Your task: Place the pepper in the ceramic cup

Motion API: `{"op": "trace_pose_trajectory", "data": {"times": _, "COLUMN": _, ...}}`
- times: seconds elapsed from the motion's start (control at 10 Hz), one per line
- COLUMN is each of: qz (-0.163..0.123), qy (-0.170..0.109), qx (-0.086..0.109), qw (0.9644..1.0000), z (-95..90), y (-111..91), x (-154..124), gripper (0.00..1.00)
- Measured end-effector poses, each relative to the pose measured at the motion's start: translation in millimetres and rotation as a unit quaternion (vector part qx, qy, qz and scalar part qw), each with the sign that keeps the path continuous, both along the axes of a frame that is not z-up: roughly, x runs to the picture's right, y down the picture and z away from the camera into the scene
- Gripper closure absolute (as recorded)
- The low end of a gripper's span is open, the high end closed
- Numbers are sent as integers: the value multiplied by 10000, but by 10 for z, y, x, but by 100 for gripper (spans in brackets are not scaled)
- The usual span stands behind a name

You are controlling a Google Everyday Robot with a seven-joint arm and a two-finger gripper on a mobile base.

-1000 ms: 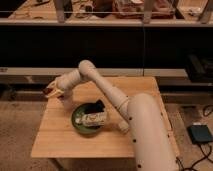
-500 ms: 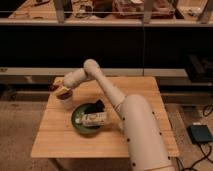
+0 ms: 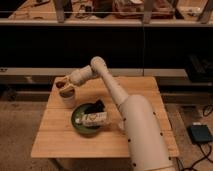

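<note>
Since the earlier frame, arm and gripper (image 3: 62, 83) have shifted right, over the small plain white ceramic cup (image 3: 67, 98).

Gripper hangs directly above the cup mouth; finger state: cannot tell. The small dark red-brown pepper (image 3: 64, 91) appears at the rim, seemingly partly inside the cup. Risk: if released off-centre, the pepper may catch on the rim and fall onto the light wooden table (image 3: 55, 137); a gripper bump could tip the cup. The dark green round bowl (image 3: 77, 123) sits near.
</note>
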State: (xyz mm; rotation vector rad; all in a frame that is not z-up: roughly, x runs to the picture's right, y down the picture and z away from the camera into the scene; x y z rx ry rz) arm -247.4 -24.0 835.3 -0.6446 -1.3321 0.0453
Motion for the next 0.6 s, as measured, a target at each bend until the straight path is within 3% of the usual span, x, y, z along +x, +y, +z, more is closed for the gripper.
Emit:
{"op": "trace_pose_trajectory", "data": {"times": 0.2, "qz": -40, "qy": -20, "qx": 5, "qw": 10000, "z": -12, "y": -11, "x": 80, "gripper": 20}}
{"op": "trace_pose_trajectory", "data": {"times": 0.6, "qz": -104, "qy": -79, "qx": -38, "qw": 9999, "z": -55, "y": -14, "x": 158, "gripper": 20}}
